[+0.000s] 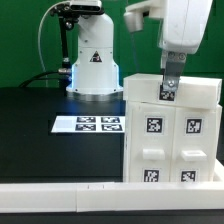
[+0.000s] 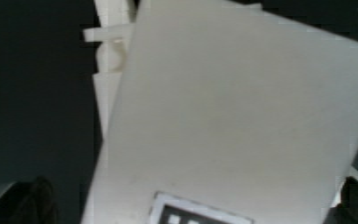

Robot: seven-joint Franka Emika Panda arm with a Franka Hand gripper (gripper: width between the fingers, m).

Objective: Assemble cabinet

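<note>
The cabinet [image 1: 172, 130] is a tall white box with several marker tags on its front, standing on the black table at the exterior view's right. My gripper [image 1: 170, 78] hangs straight down over the cabinet's top edge, just above a tag [image 1: 168, 92] there. In the wrist view a broad white cabinet panel [image 2: 229, 110] fills most of the picture, with part of a tag [image 2: 202, 213] on it. My gripper [image 2: 186, 205] is open, with its dark fingertips [image 2: 16, 202] far apart at either side. A dark gap shows between one finger and the panel's edge.
The marker board [image 1: 88, 124] lies flat on the table left of the cabinet. The white robot base [image 1: 92, 65] stands behind it. A long low white rail [image 1: 60, 196] runs along the table's front edge. A green wall closes the back.
</note>
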